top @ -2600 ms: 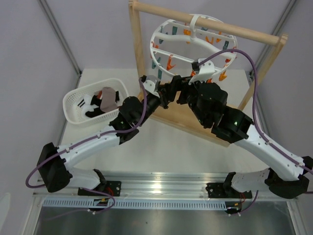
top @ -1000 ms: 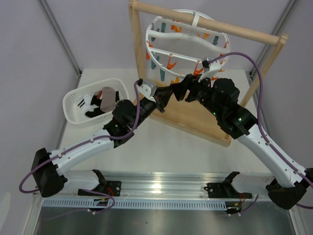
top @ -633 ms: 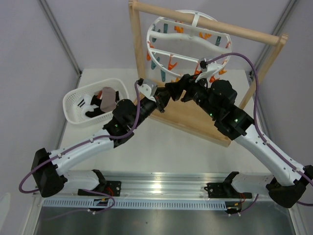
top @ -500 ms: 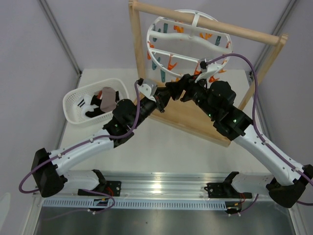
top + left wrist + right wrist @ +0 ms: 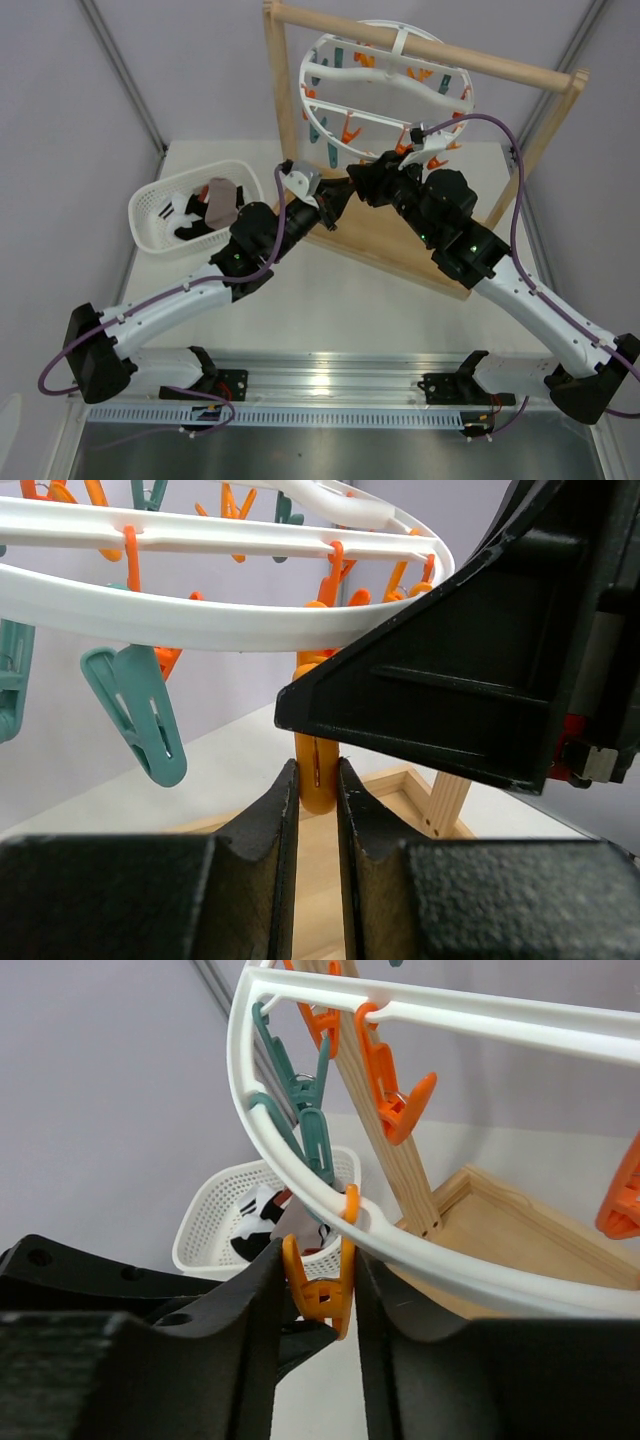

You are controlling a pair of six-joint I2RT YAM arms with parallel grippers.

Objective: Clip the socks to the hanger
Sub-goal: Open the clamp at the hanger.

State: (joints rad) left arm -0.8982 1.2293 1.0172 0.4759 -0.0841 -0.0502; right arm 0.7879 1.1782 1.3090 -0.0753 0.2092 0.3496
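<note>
The hanger, a white ring with orange and teal clips, hangs from the wooden rack's top bar. Both grippers meet under its near rim. My right gripper is shut on the handles of an orange clip that dangles from the ring. My left gripper has its narrow jaws against the lower end of that same orange clip. No sock is in either gripper. A taupe sock lies in the white basket, also in the right wrist view.
The white mesh basket with black and white socks sits on the table's left. The wooden rack's base frame lies under both grippers, and its posts stand left and right. A teal clip hangs just left of the held one.
The right gripper has closed onto the orange clip's handles and shifted slightly left. The left gripper has held its place and width.
</note>
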